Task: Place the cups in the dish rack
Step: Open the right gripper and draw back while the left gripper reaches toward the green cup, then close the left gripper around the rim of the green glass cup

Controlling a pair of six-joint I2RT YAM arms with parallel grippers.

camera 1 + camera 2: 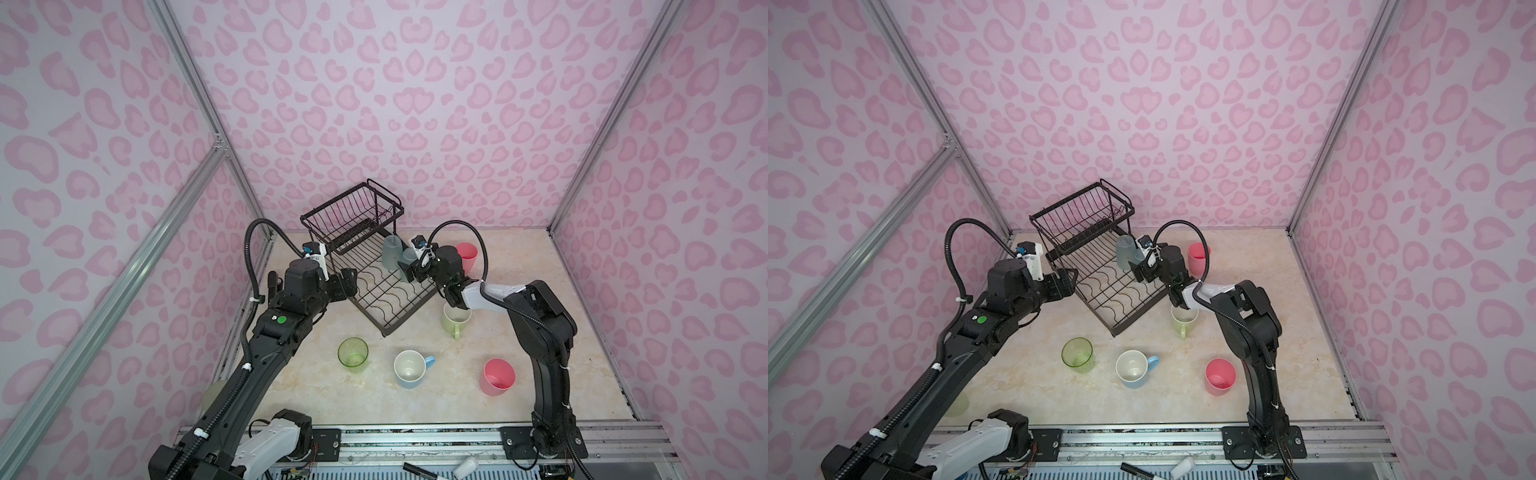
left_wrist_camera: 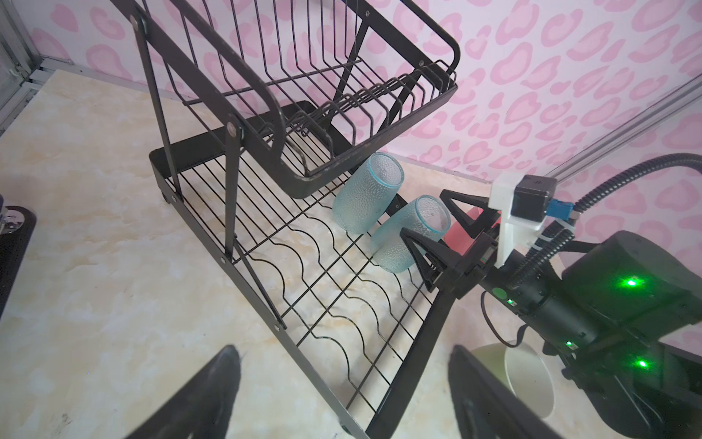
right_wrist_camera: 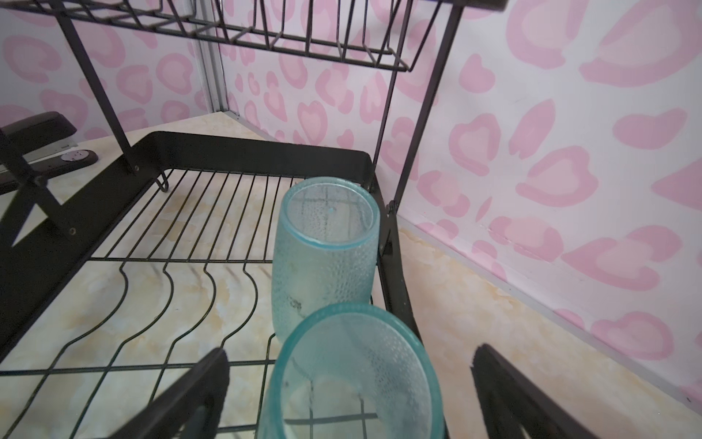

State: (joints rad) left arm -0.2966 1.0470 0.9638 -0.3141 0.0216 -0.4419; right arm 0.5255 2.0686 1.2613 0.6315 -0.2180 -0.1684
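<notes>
The black wire dish rack (image 1: 386,295) stands at the back of the table. Two frosted blue tumblers (image 2: 366,194) (image 2: 408,235) rest mouth-down on its lower tray, clear of the upper basket. My right gripper (image 3: 349,353) is open around the nearer tumbler (image 3: 353,380), with a gap on each side. My left gripper (image 2: 343,349) hangs open and empty over the tray's near corner. On the table stand a green tumbler (image 1: 353,353), a light-blue mug (image 1: 409,368), a lime mug (image 1: 455,320) and two pink cups (image 1: 496,376) (image 1: 467,253).
A pale green shape (image 1: 957,403) shows beside the left arm at the table's left edge. A black marker (image 1: 419,469) and a white bottle (image 1: 465,465) lie on the front rail. Pink patterned walls close in the back and both sides.
</notes>
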